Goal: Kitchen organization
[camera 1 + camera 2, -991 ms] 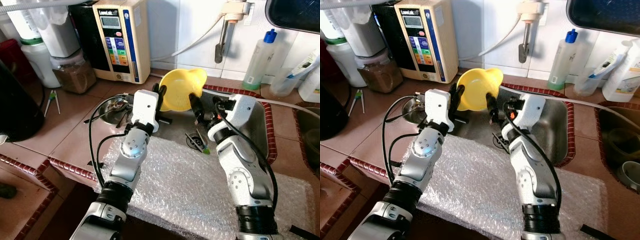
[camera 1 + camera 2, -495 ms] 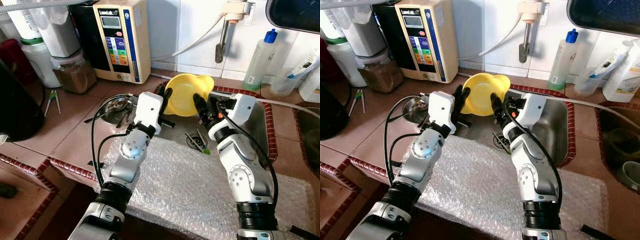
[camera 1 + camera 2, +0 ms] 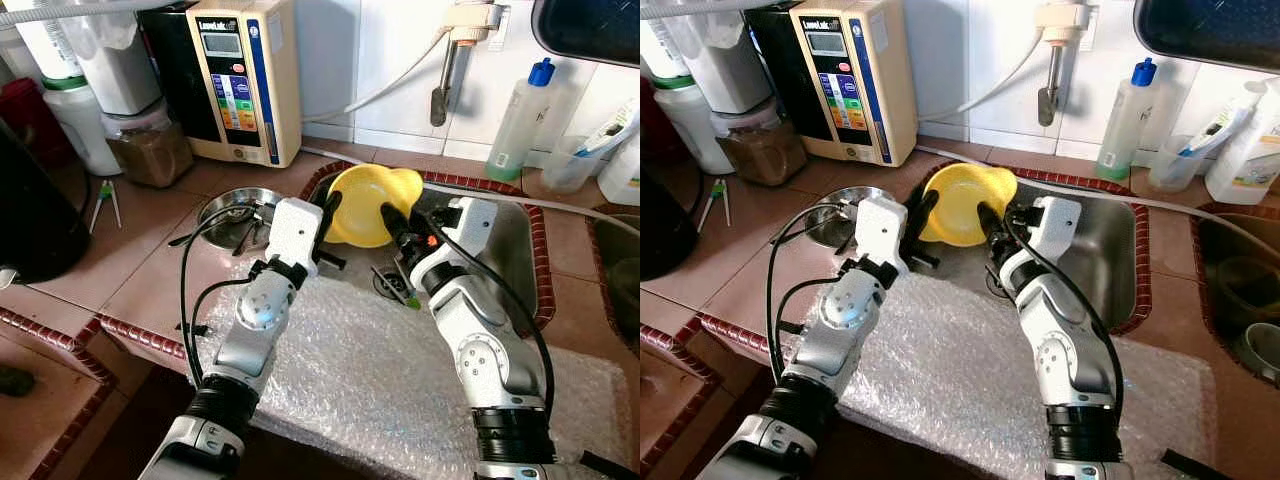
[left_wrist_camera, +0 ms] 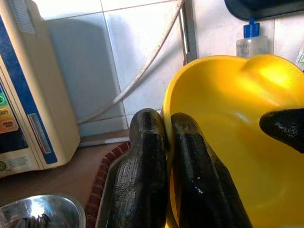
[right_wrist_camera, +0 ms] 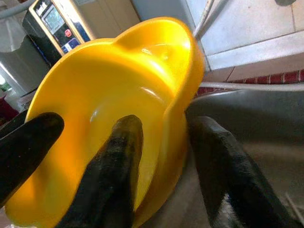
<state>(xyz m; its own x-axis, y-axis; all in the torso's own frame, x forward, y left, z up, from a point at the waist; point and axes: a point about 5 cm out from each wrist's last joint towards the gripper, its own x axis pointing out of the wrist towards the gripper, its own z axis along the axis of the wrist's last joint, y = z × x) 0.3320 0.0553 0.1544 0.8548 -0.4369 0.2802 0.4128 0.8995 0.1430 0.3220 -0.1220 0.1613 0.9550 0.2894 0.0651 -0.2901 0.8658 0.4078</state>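
Over sink (image 3: 510, 250), yellow bowl (image 3: 368, 203) between left gripper (image 3: 327, 212) and right gripper (image 3: 393, 222).

The bowl (image 3: 368, 203) is showing a bright yellow. The fingers (image 4: 142, 180) of the left gripper (image 3: 328, 208) and of the right gripper (image 3: 392, 218) are black, the arms silver. The sink (image 3: 510, 235) is grey steel with a dark red tile border. The bubble wrap (image 3: 370, 370) is looking whitish and dotted. The water machine (image 3: 243, 75) is cream with a blue stripe.
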